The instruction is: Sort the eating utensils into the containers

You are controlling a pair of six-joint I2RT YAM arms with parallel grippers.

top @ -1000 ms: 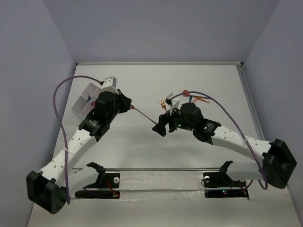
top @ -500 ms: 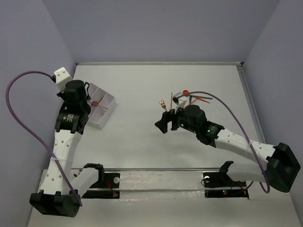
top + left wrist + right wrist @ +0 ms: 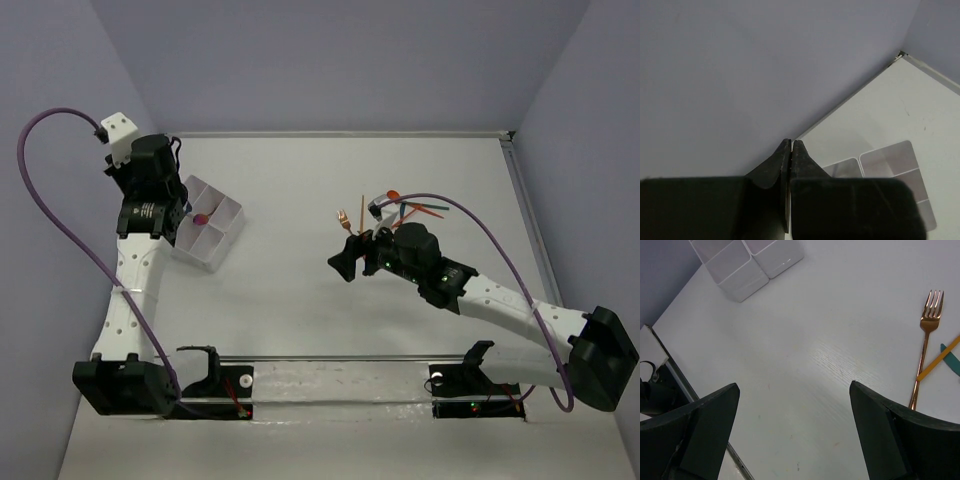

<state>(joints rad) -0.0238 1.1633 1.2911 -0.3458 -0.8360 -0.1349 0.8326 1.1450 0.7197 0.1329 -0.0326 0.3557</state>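
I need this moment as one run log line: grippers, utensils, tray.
left gripper shut, near tray | right gripper open, holding nothing, near copper fork | other utensils on table

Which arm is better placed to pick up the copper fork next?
Right. The right gripper is open and hangs close to the copper fork, which shows in its wrist view. The left gripper is shut, far off at the tray.
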